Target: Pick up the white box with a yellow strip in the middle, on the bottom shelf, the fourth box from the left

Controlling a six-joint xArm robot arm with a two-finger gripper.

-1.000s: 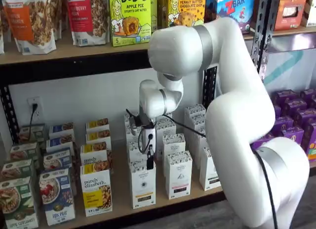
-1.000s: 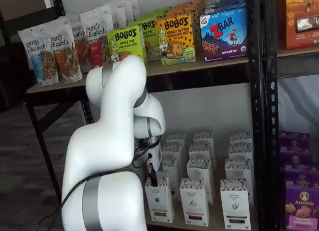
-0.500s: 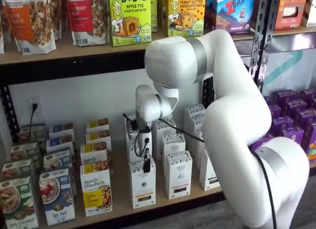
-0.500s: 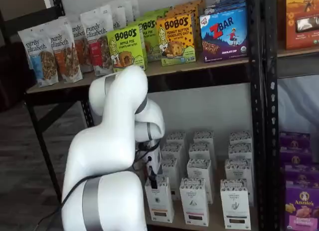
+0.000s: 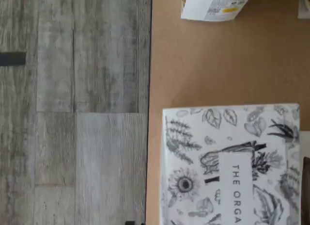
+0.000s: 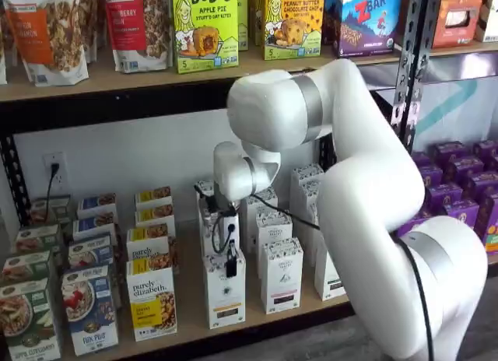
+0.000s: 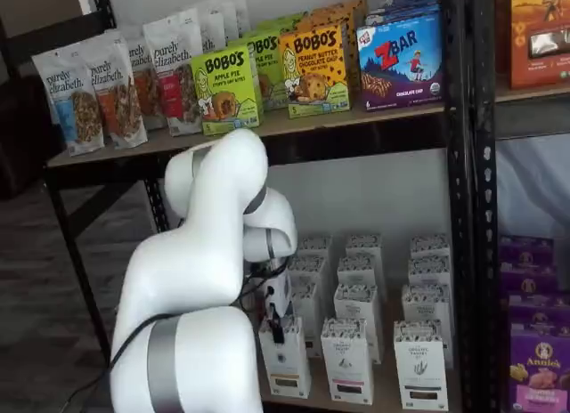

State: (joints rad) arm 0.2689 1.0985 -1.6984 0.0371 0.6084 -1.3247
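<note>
The white box (image 6: 225, 293), tall and narrow with a grey patterned top and a yellow strip over a dark label, stands at the front of the bottom shelf (image 6: 187, 318). It also shows in a shelf view (image 7: 286, 362). My gripper (image 6: 230, 266) hangs just above its top, with its black fingers pointing down at the box's front edge; it also shows in a shelf view (image 7: 276, 328). The fingers are wide open. The wrist view shows the box's patterned top (image 5: 227, 162) close below, on the tan board (image 5: 218, 65).
A like white carton with a pink strip (image 6: 282, 279) stands right of the box, with more white cartons behind. Purely elizabeth boxes (image 6: 152, 299) stand to its left; one shows in the wrist view (image 5: 213, 4). Grey plank floor (image 5: 72, 113) lies past the shelf's front rail.
The arm has shifted left and the gripper has come down a little, closer to the top of the front white box.
</note>
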